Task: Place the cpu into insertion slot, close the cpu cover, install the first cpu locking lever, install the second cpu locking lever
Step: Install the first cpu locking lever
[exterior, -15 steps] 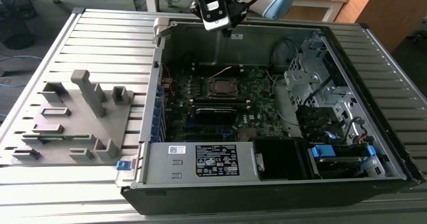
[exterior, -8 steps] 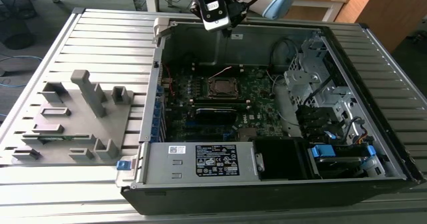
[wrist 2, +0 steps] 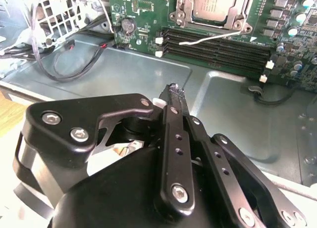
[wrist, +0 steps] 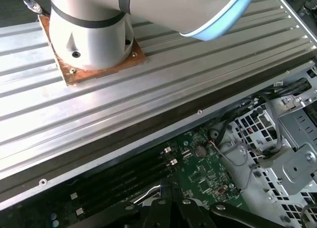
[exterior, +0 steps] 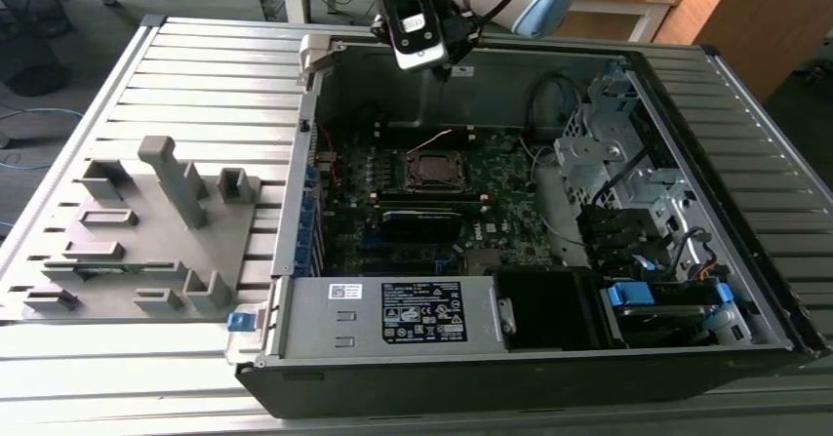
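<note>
The cpu [wrist 2: 215,4] lies in the insertion slot [exterior: 434,169] on the green motherboard, its silver top showing. The cpu cover [wrist 2: 184,6] lies flat around it as a silver frame. A thin silver lever [wrist 2: 213,37] slants across the memory slots beside the socket, and in the exterior view it is a pale line [exterior: 430,143] just behind the socket. My gripper [wrist 2: 173,89] hangs by the case's bare upright wall, past the memory slots from the socket, with its black fingers pressed together and nothing between them. In the exterior view the gripper [exterior: 452,69] is high in front of the case's far wall.
The open computer case [exterior: 293,290] stands on a slatted metal table [wrist: 163,84]. A white-labelled power supply box [exterior: 390,311], a black card [exterior: 423,223] and a drive cage [exterior: 612,153] surround the board. A grey fixture [exterior: 143,231] stands at the exterior view's left. Loose cables [wrist 2: 64,65] lie near the gripper.
</note>
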### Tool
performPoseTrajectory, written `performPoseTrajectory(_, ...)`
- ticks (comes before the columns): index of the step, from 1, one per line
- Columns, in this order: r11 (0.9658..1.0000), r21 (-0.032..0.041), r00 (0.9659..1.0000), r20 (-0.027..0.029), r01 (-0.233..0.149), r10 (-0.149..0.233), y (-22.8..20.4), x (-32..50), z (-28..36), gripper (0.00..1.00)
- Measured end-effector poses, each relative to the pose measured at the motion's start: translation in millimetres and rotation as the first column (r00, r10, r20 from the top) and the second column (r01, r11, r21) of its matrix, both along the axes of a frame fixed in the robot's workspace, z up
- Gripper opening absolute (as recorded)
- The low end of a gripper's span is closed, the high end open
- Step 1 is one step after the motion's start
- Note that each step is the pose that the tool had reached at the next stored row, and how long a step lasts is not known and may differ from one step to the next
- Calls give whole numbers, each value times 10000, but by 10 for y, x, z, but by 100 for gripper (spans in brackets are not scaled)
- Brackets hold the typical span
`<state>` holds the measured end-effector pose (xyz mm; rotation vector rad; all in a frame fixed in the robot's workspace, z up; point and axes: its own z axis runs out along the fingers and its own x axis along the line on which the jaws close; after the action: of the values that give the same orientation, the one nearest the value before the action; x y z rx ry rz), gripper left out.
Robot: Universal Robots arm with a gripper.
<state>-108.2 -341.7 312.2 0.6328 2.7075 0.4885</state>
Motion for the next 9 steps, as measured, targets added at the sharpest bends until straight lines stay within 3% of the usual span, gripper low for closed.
performPoseTrajectory(5, 10000, -14, 10000, 0, 62, -62, 0, -2, -75, 10)
performPoseTrajectory(9, 10000, -62, 10000, 0, 73, -73, -1, -2, -80, 10)
